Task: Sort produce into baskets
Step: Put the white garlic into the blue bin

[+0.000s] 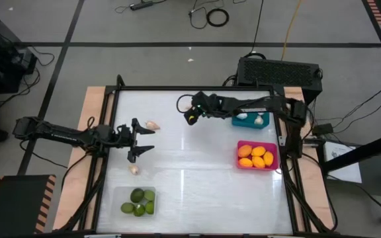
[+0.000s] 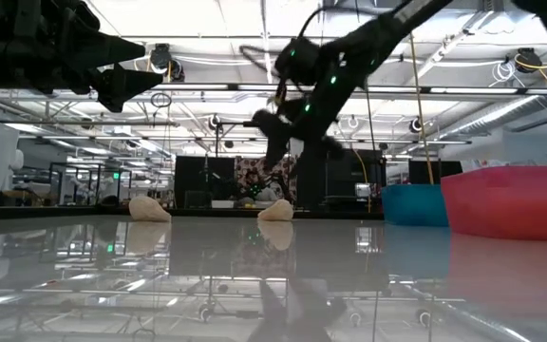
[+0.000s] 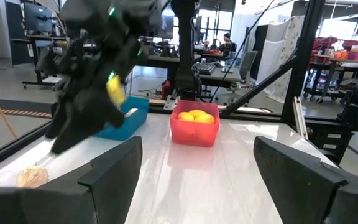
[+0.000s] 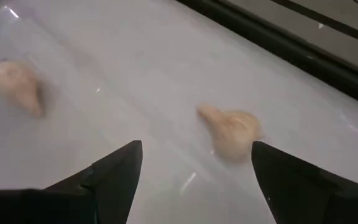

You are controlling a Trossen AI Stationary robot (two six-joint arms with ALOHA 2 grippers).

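Beige garlic is about all I've got left to sort, rest looks binned

Three garlic bulbs loose: one (image 1: 185,104) just ahead of my right gripper (image 1: 192,116), fingers spread wide and empty; one (image 1: 153,125) just past my left gripper (image 1: 137,140), also wide open and empty, another (image 1: 133,169) beside it. Limes fill the clear bin (image 1: 120,196), oranges the pink bin (image 1: 240,147), two garlics the teal bin (image 1: 235,121). No readable labels anywhere.

Showing: three baskets (image 1: 238,147); three loose garlic bulbs (image 1: 153,125); two garlic binned; five limes (image 1: 137,196); roughly five oranges (image 1: 258,152).
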